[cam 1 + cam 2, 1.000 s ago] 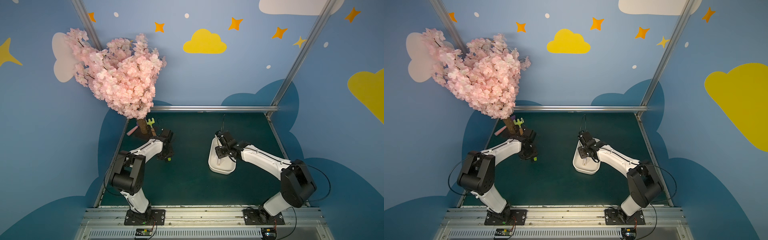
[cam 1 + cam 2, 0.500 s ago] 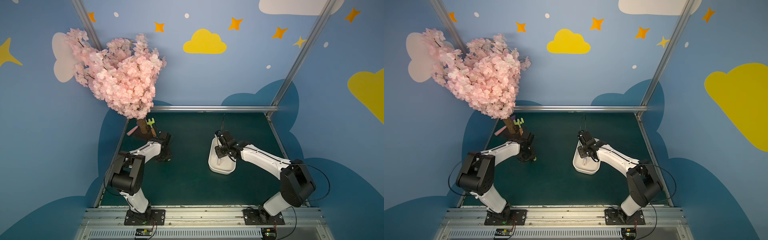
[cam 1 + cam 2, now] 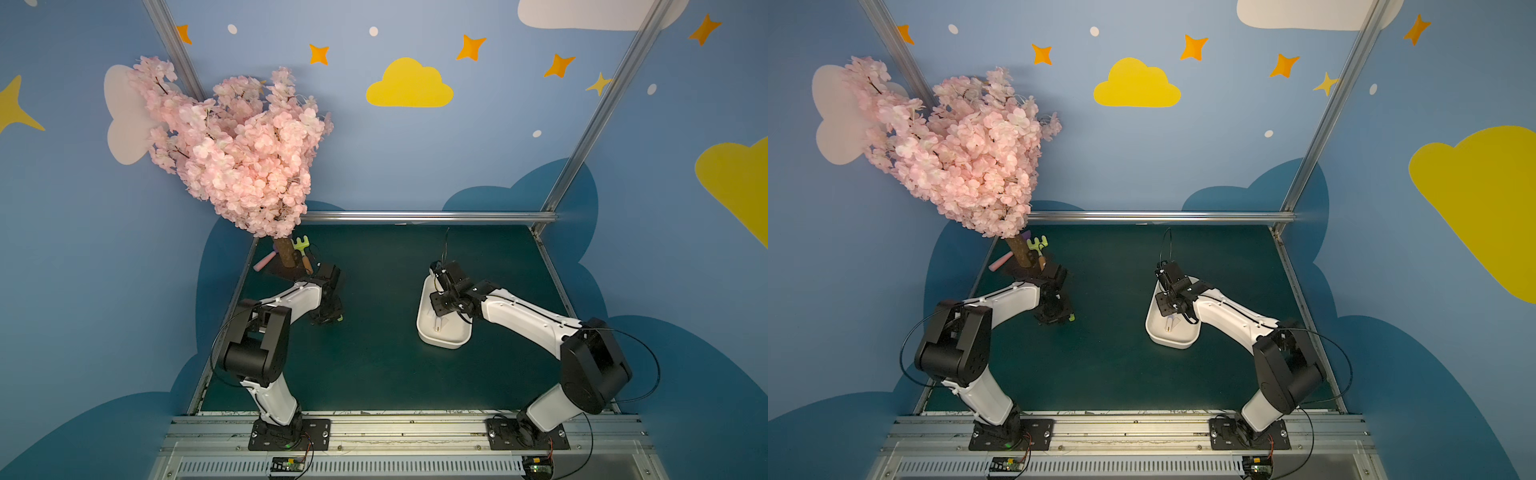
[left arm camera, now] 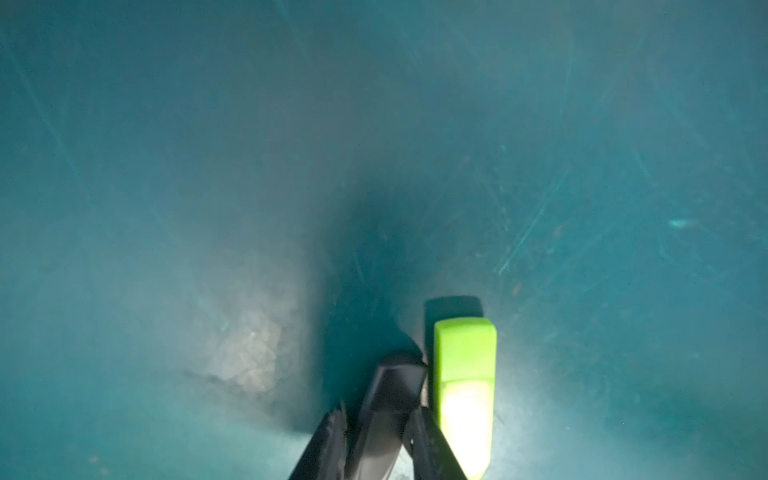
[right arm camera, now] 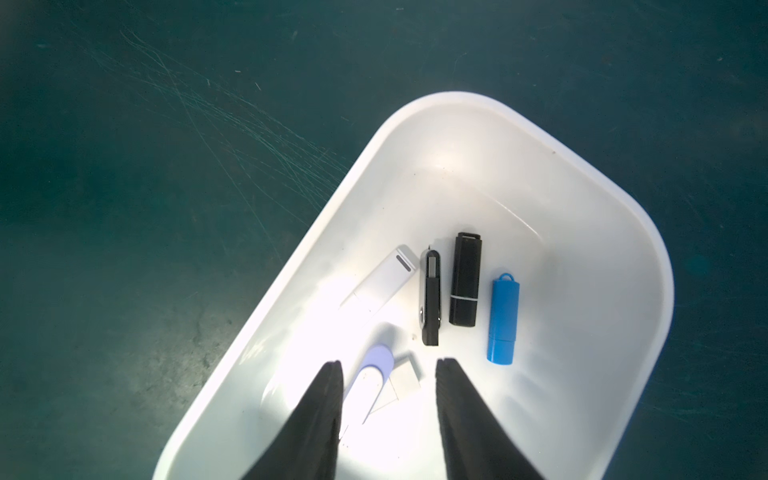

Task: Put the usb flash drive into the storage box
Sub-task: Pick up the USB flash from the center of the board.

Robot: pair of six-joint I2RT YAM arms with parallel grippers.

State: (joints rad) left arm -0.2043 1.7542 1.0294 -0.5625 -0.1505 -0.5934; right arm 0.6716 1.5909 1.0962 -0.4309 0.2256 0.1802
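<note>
Both top views: my left gripper (image 3: 328,316) sits low on the mat (image 3: 374,365), middle left, with the green flash drive (image 3: 339,318) at its tip. The white box (image 3: 440,341) is right of centre.
Left wrist: green flash drive (image 4: 464,386) at lower right, against my dark fingers (image 4: 395,390). I cannot tell if they pinch it.
Right wrist: my right gripper (image 5: 388,365) is spread over the box (image 5: 623,199), with six other drives (image 5: 465,278) lying inside.

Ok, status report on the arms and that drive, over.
Left gripper low at green drive on mat, grip unclear. Right gripper open above box, several drives inside. Nothing blocking.
</note>
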